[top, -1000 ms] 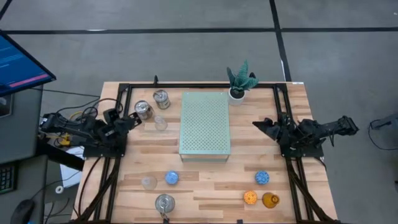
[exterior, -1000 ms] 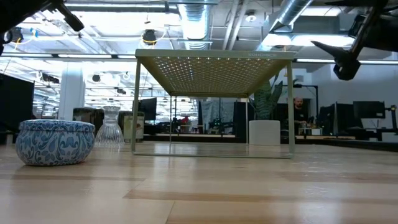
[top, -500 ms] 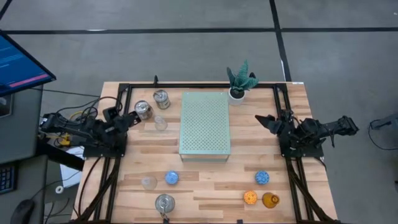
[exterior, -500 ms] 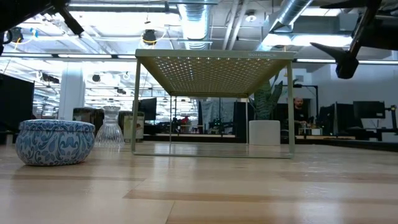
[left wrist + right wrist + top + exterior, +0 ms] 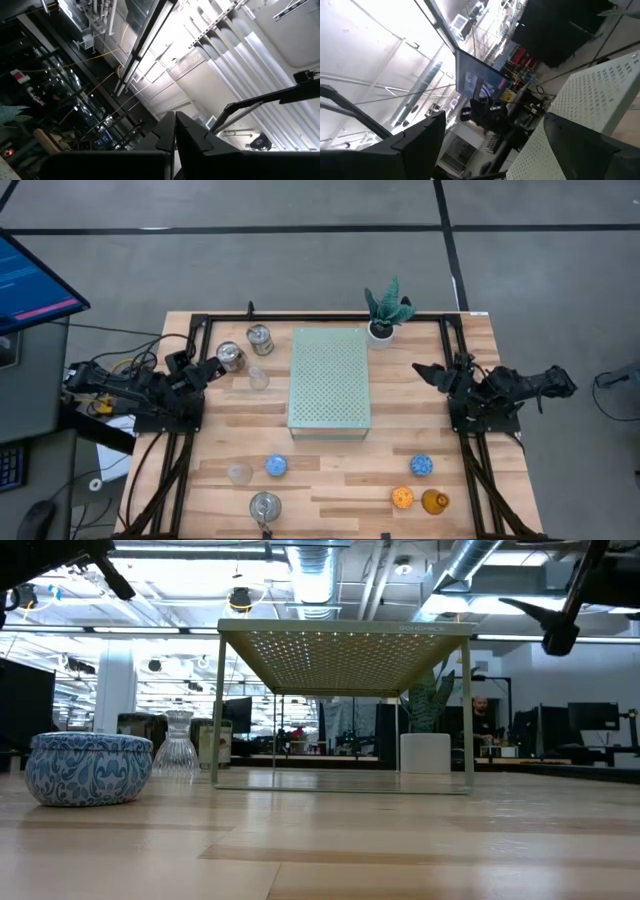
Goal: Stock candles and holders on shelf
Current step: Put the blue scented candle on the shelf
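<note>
The pale green perforated shelf (image 5: pixel 330 380) stands mid-table on its thin legs (image 5: pixel 342 705). Two silver tins (image 5: pixel 259 337) (image 5: pixel 231 358) and a clear glass cup (image 5: pixel 259 379) sit at its far left. Near the front edge are a third tin (image 5: pixel 265 506), a clear cup (image 5: pixel 239 473), two blue candles (image 5: pixel 276 466) (image 5: pixel 421 466), an orange candle (image 5: pixel 402 498) and an amber cup (image 5: pixel 435 501). My left gripper (image 5: pixel 212 370) is shut, raised beside the tins and pointing upward (image 5: pixel 175 117). My right gripper (image 5: pixel 425 371) hangs open and empty to the right of the shelf (image 5: pixel 495 127).
A green plant in a white pot (image 5: pixel 384 312) stands at the shelf's far right corner. Black frame rails (image 5: pixel 190 430) (image 5: pixel 470 450) run along both table sides under the arms. Bare wood lies between the shelf and the front row of items.
My right gripper has tipped upward a little, staying open; in the low view its fingers stand slightly higher than before. The things on the table have kept their places.
</note>
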`<move>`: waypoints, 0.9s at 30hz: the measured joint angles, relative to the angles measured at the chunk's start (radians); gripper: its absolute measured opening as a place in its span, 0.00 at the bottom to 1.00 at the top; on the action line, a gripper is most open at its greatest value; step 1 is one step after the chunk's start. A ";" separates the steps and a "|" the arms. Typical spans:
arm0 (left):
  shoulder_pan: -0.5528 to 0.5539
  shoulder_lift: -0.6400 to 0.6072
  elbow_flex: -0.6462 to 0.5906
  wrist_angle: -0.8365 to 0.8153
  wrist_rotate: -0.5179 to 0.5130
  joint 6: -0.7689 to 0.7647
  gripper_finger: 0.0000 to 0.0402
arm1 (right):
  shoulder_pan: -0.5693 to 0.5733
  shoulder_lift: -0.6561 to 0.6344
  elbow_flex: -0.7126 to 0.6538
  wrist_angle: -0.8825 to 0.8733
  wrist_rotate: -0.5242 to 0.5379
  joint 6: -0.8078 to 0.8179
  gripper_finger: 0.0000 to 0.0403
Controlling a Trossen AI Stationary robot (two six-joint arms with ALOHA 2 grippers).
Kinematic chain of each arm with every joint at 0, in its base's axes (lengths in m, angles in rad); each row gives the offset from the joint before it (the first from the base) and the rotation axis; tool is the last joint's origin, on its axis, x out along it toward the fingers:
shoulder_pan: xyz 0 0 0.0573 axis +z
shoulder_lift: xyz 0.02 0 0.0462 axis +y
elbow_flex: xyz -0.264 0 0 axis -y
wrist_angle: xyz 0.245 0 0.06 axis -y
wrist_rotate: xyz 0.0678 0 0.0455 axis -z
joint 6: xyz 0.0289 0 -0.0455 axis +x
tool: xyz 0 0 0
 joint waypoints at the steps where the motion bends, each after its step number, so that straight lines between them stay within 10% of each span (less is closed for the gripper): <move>1: 0.000 0.000 0.000 0.000 0.000 -0.002 0.03 | 0.000 0.001 0.018 -0.033 -0.009 0.000 0.81; 17: 0.000 0.067 0.000 -0.001 -0.015 -0.067 0.03 | 0.003 0.277 0.406 -0.604 -0.083 -0.002 0.81; 27: 0.000 0.078 0.000 0.000 0.004 -0.083 0.03 | 0.001 0.611 0.583 -1.015 -0.440 0.115 0.81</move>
